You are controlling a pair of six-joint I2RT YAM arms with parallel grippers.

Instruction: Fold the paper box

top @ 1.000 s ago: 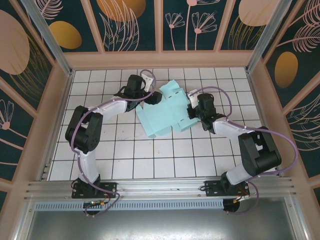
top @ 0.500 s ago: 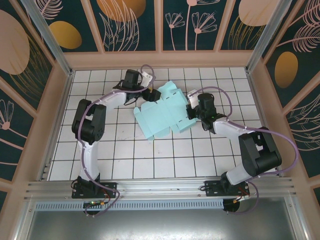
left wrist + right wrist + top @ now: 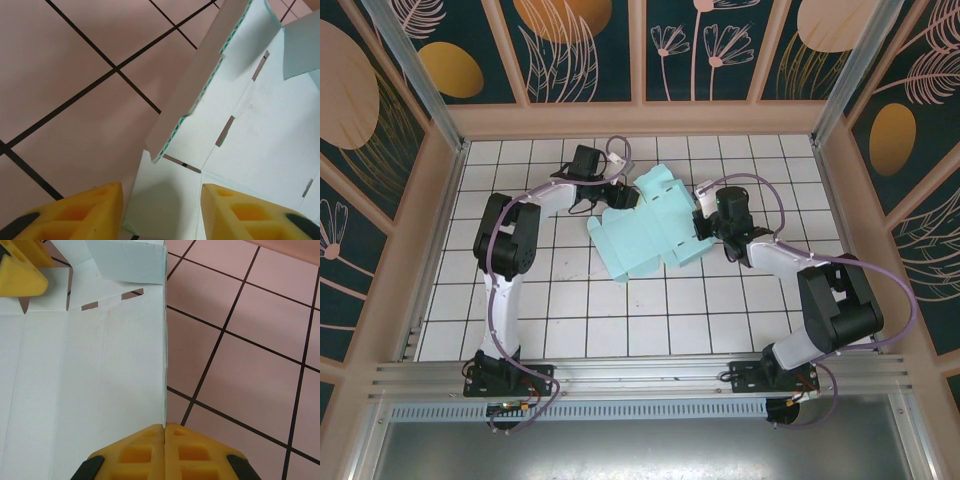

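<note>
The paper box (image 3: 645,235) is a pale mint sheet lying mostly flat on the tiled table, with slots, creases and a few raised flaps. My left gripper (image 3: 620,193) is at its upper-left corner. In the left wrist view its yellow fingers (image 3: 90,210) stand apart, and the left gripper (image 3: 161,200) straddles a corner flap (image 3: 165,200) that lies flat beside an upright side flap (image 3: 195,85). My right gripper (image 3: 701,228) is at the sheet's right edge. In the right wrist view the right gripper (image 3: 164,426) is shut, with the paper box (image 3: 100,380) edge running into the seam between its fingers.
White tiles with black grid lines (image 3: 620,320) surround the sheet. Wooden walls (image 3: 640,120) enclose the table at the back and both sides. One finger of the left gripper (image 3: 20,265) shows at the far corner of the sheet in the right wrist view.
The left arm's elbow has swung inward and its jaws have narrowed over the corner flap. The sheet has shifted slightly. The right gripper has kept its grip.
</note>
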